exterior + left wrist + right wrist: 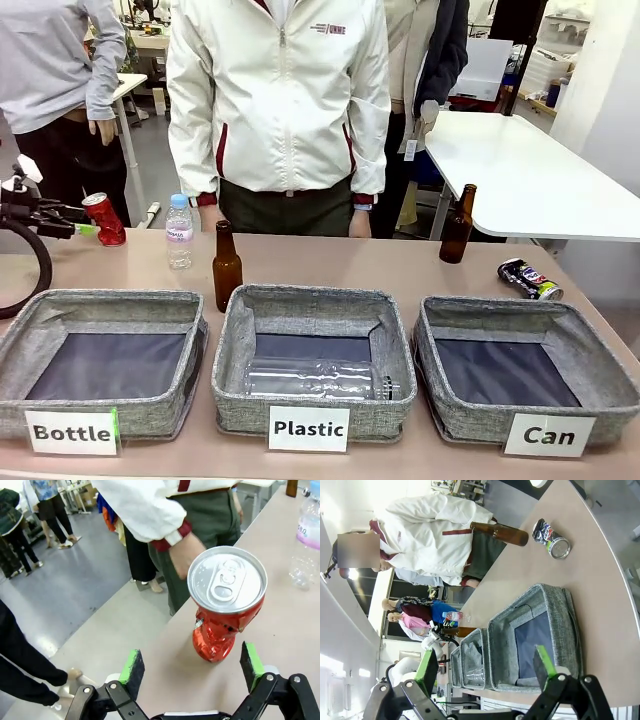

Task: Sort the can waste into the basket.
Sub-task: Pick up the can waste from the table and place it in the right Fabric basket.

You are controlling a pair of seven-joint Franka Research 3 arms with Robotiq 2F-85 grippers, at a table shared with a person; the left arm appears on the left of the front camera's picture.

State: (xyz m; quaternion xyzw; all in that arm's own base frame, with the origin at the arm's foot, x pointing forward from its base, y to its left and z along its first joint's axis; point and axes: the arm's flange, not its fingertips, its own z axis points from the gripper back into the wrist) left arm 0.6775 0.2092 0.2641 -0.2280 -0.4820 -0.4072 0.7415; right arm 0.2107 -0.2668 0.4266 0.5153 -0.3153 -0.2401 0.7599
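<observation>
A crushed red can (105,219) stands upright on the table's far left. My left gripper (84,228) is level with it, just left of it, and open. In the left wrist view the red can (226,602) stands just beyond my open left gripper (191,656), apart from both green pads. A dark crushed can (530,279) lies on its side behind the "Can" basket (603,372). In the right wrist view my open right gripper (486,664) is off to the side of that basket (561,614), and the dark can (551,538) lies farther off.
The "Bottle" basket (30,318) and the "Plastic" basket (230,372) stand in a row; a clear bottle (315,378) lies in the latter. Two brown bottles (227,267) (458,224) and a small water bottle (179,232) stand behind. A person (280,100) stands at the far edge.
</observation>
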